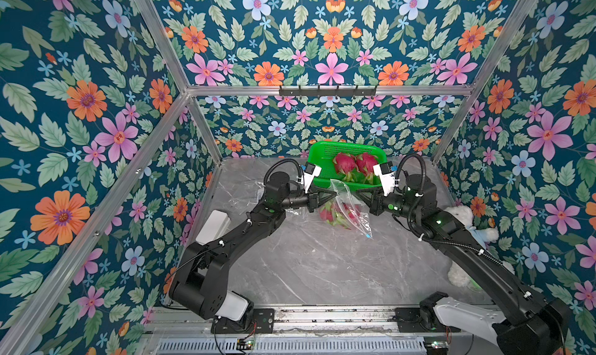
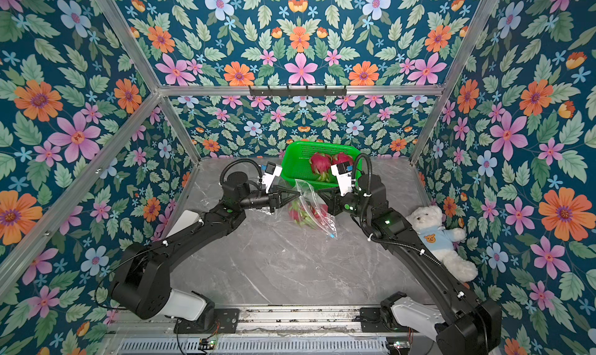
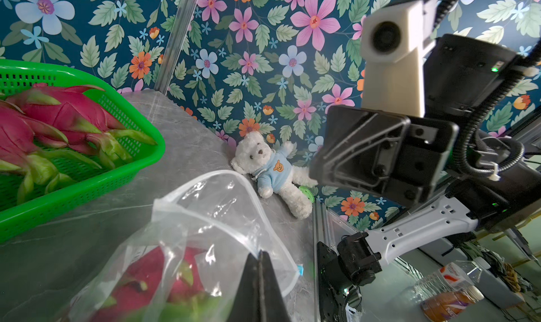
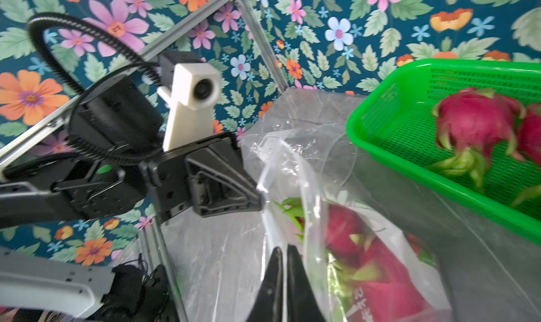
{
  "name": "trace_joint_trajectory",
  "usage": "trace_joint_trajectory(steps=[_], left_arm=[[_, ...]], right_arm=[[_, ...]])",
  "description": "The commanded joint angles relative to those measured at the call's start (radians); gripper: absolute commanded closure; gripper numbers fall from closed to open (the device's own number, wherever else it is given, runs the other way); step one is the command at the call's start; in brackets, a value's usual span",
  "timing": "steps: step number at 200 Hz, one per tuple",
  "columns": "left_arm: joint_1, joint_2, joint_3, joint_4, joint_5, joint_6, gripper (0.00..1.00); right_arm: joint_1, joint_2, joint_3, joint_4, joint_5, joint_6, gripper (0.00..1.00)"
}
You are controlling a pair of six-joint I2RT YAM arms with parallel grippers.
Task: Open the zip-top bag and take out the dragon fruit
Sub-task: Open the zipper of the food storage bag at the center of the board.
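Left wrist view gives you the left gripper (image 3: 260,254) with its jaws pressed together on the rim of the bag (image 3: 205,206), whose mouth gapes open. Right wrist view shows the right gripper (image 4: 282,250) closed too, tips right by the film; you cannot tell whether it pinches any. Both top views put the bag in the middle of the table (image 1: 322,272), with bagged fruit (image 1: 330,215) showing pink inside. Two dragon fruit (image 1: 344,164) lie in the green basket (image 1: 346,147) just beyond, at the far edge. A teddy (image 2: 435,237) sits by the right wall.
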Motion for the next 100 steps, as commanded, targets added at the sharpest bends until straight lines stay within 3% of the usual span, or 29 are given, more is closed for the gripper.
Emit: trace_joint_trajectory(steps=[1, 69, 100], left_arm=[[0.001, 0.000, 0.009, 0.038, 0.012, 0.005, 1.00], [0.000, -0.052, -0.018, -0.008, 0.018, 0.039, 1.00], [0.004, -0.064, -0.024, -0.027, 0.016, 0.061, 1.00]], right_arm=[[0.023, 0.037, -0.003, 0.030, -0.090, -0.007, 0.98], [0.033, 0.297, 0.089, 0.015, -0.078, -0.001, 1.00], [0.038, 0.380, 0.152, -0.147, 0.053, -0.114, 1.00]])
